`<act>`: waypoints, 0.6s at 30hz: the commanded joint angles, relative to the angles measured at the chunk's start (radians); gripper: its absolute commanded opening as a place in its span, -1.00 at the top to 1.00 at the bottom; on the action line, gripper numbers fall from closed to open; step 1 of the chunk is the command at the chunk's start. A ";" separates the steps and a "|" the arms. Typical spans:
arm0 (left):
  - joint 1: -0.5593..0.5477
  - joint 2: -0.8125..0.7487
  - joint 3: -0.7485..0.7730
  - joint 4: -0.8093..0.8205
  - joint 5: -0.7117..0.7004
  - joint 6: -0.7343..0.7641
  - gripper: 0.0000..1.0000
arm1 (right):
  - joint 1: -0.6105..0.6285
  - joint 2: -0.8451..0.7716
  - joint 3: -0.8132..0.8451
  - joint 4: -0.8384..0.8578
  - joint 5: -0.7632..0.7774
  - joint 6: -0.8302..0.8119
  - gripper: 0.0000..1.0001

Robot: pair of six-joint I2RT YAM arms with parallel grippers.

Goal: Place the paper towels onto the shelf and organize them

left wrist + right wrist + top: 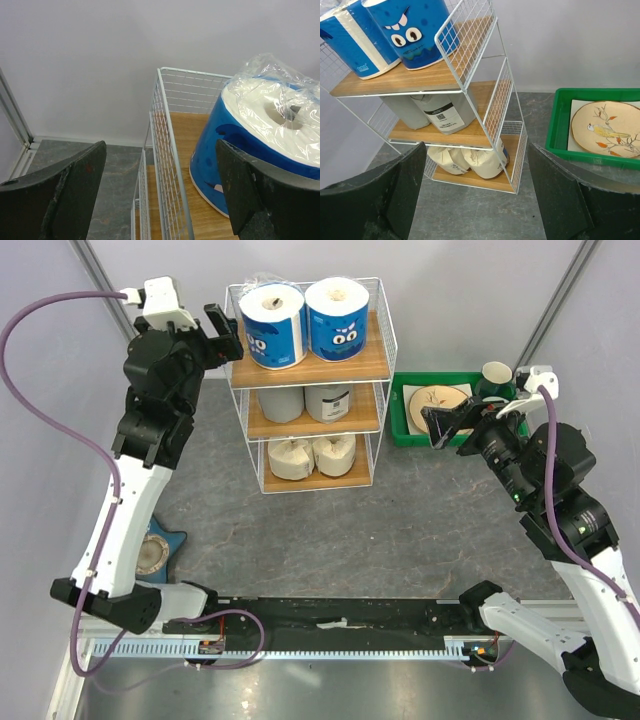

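Filling shelf (310, 376), paper towels (272, 325), plate (440, 398) in tray (410, 437)

The top wooden tier (315, 373) half hides two grey-wrapped paper rolls (283, 403). The right wrist view crops the green plastic tray (555, 130).

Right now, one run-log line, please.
shelf: six rolls stowed | blue rolls top | grey rolls middle | cream rolls bottom | left tool open, empty | right tool open, empty
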 commanded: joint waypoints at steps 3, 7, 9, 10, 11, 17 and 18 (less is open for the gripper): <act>-0.006 -0.175 -0.002 0.030 -0.087 0.026 -0.94 | 0.000 -0.010 -0.012 0.006 0.014 -0.011 -0.82; -0.006 -0.320 -0.116 0.004 -0.108 -0.017 -0.95 | -0.001 -0.027 -0.033 0.006 0.035 -0.020 -0.91; -0.006 -0.435 -0.223 -0.032 -0.107 -0.066 -0.95 | -0.001 -0.042 -0.047 0.006 0.057 -0.022 -0.96; -0.006 -0.471 -0.264 -0.043 -0.096 -0.084 -0.96 | 0.000 -0.048 -0.065 0.006 0.065 -0.022 -0.96; -0.006 -0.509 -0.345 -0.058 -0.094 -0.116 -0.96 | 0.000 -0.053 -0.074 0.000 0.081 -0.020 -0.96; -0.005 -0.774 -0.583 -0.210 -0.099 -0.189 -0.99 | 0.000 -0.111 -0.162 -0.031 0.184 -0.002 -0.96; -0.006 -0.832 -0.606 -0.239 -0.114 -0.200 -0.99 | 0.000 -0.135 -0.188 -0.031 0.196 -0.002 -0.96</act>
